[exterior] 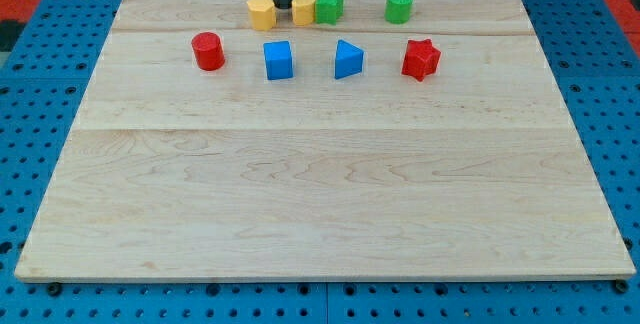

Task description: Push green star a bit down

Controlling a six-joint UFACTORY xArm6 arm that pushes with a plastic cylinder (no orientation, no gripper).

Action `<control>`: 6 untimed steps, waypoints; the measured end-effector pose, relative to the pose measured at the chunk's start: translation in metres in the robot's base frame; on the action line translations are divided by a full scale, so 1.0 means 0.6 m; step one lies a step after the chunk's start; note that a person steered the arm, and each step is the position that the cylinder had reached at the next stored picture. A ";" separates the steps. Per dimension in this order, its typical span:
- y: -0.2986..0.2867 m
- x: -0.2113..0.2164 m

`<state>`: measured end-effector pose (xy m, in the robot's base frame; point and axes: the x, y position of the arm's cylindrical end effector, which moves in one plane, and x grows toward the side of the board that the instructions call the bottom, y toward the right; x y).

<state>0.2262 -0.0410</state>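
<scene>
The green star (328,5) lies near the view's top edge of the wooden board (320,184), touching a yellow block (304,8) on its left. My tip (283,4) stands between that yellow block and a yellow hexagon block (262,12), a short way to the left of the green star. The rod comes down from the view's top.
A green cylinder (399,5) sits to the right of the star. Below, in a row: a red cylinder (208,51), a blue cube (278,60), a blue triangular block (348,59) and a red star (421,59). Blue pegboard surrounds the board.
</scene>
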 end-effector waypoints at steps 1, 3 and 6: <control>-0.016 -0.011; 0.105 -0.050; 0.077 0.034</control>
